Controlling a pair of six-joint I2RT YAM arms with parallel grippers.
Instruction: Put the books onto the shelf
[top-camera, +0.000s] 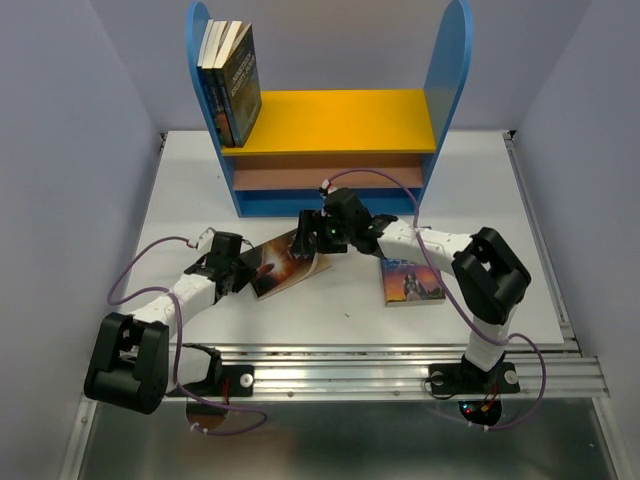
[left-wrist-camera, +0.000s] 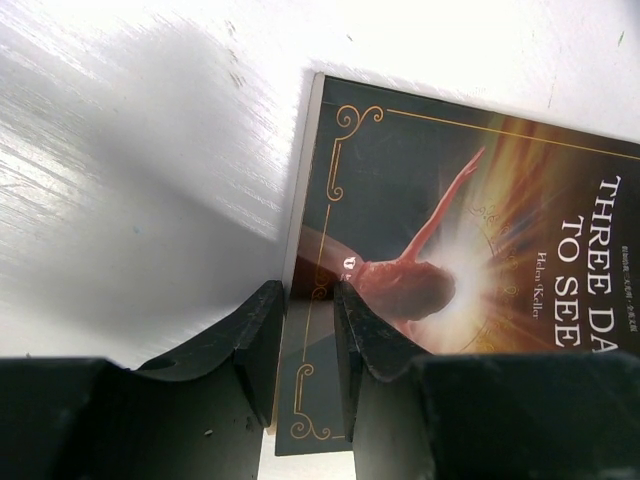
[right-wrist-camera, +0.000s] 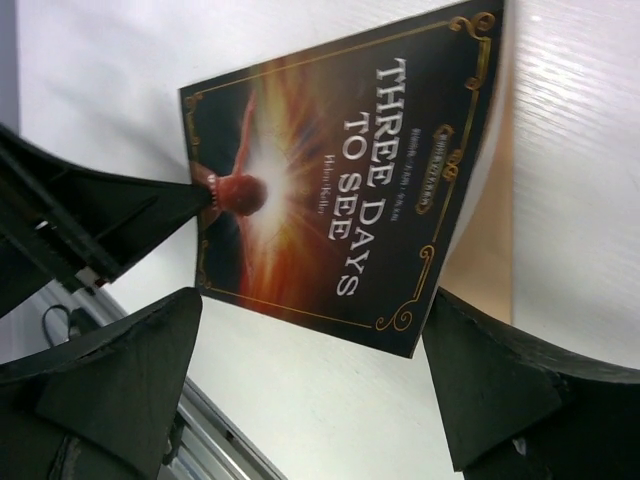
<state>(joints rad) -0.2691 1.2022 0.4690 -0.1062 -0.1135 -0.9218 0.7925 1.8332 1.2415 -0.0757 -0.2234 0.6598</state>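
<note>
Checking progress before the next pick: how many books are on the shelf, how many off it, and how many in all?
On the shelf: 3, a left book, a middle book and a right book
Off the shelf: 2, a dark book with an edge between the left gripper jaws, and a sunset-cover book lying on the table
Total: 5 books

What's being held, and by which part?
Cannot tell: the left gripper straddles the bottom edge of the dark book; the right gripper is open, empty.

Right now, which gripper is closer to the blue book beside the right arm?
Right. The right gripper, open over the dark book, is left of the blue book; the left gripper grips the dark book farther left.
</note>
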